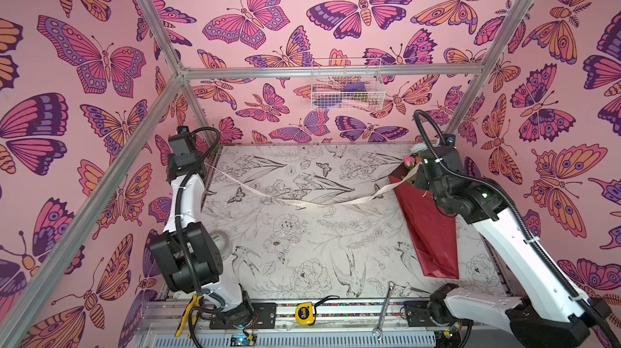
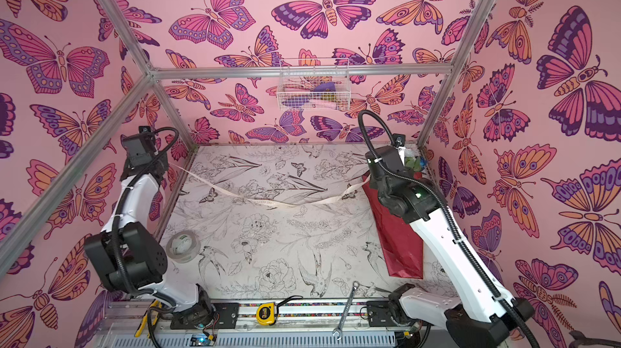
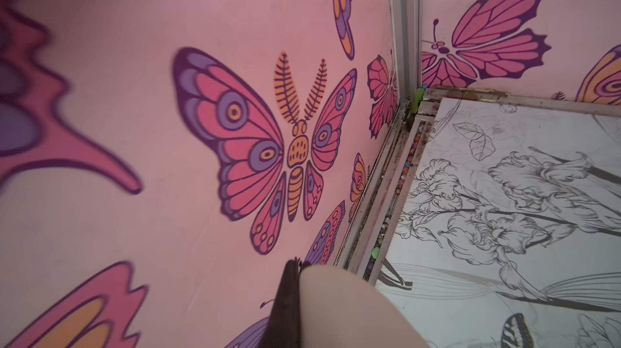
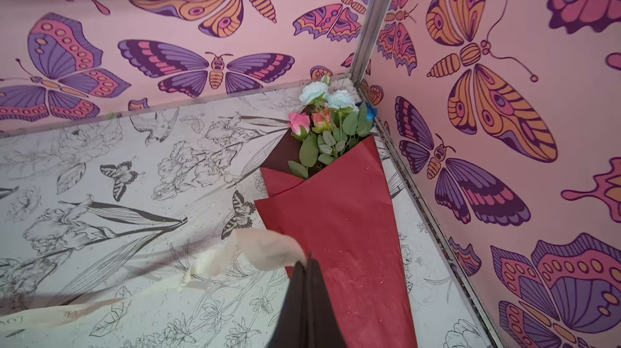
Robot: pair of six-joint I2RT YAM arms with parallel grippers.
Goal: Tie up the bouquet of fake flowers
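Observation:
The bouquet of fake flowers (image 1: 426,228) lies along the right side of the table, wrapped in dark red paper. Its pink, white and blue heads (image 4: 322,111) point into the far right corner. A cream ribbon (image 1: 302,203) sags across the table between both grippers. My left gripper (image 3: 297,262) is shut on one ribbon end (image 3: 353,309), close to the left wall at the far left edge. My right gripper (image 4: 307,259) is shut on the other end (image 4: 265,249) and hangs high above the red wrapping. In both top views the wrists hide the fingertips.
A clear tape roll (image 2: 183,245) sits by the left arm. A yellow tape measure (image 1: 305,312), a wrench (image 1: 384,309) and yellow-handled pliers (image 1: 188,312) lie on the front rail. A wire basket (image 1: 346,86) hangs on the back wall. Metal frame posts stand at the far corners.

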